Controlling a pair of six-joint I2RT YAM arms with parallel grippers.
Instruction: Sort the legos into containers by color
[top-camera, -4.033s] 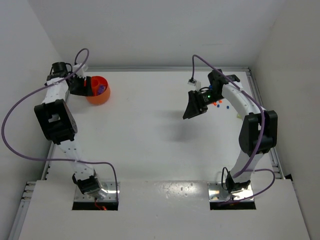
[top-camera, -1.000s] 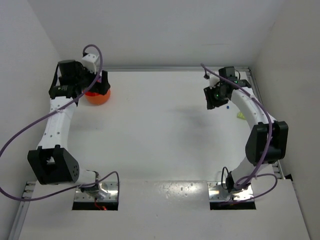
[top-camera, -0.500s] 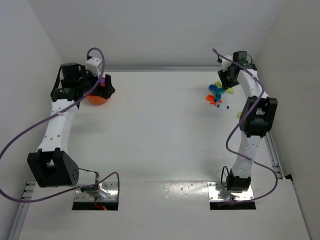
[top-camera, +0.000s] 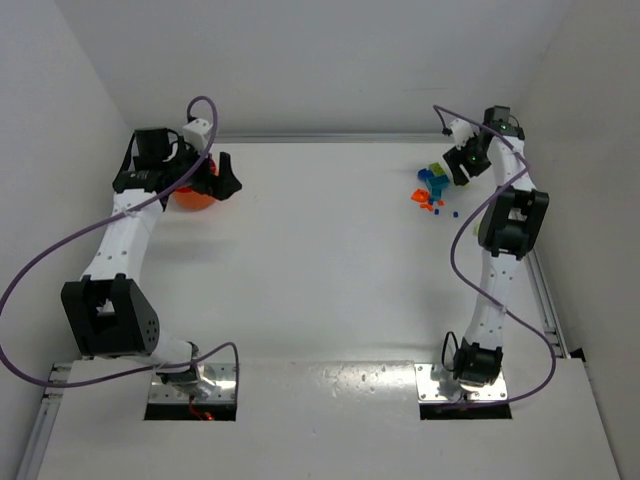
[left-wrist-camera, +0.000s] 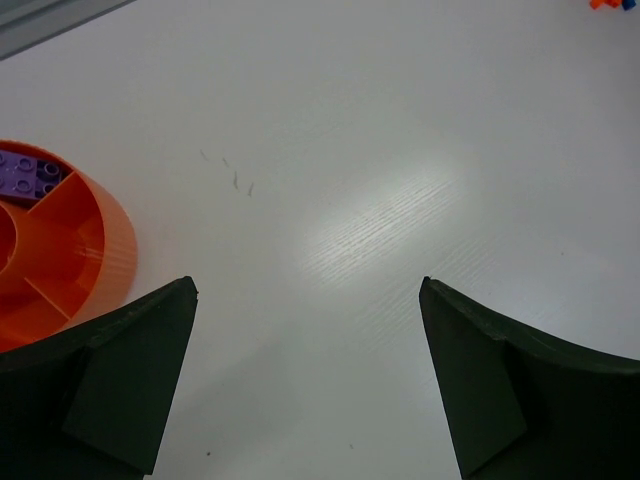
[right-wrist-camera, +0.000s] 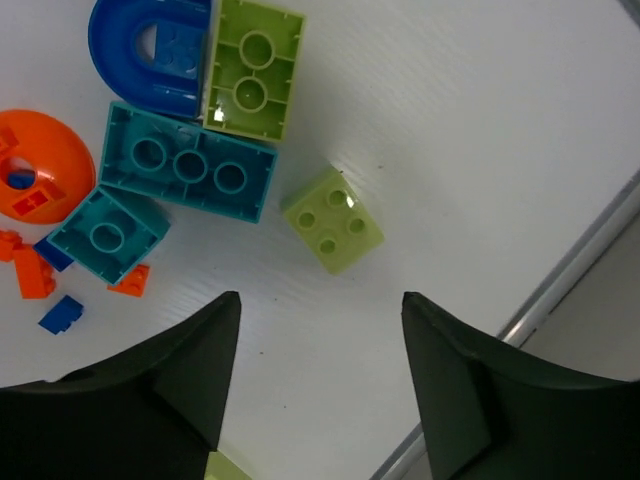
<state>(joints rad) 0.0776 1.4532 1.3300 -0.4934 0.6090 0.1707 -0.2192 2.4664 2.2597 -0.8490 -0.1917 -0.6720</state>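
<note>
While both pairs of jaws gape empty, we judge the light, rigid, slick yellow-green brick ahead of our right jaws best pinched across its flat sides.

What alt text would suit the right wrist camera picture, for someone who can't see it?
The right gripper hangs open and empty over a white table, with a small yellow-green brick lying just ahead of it. Up and to the left lie a long teal brick, a blue arch and an orange round piece.
</note>
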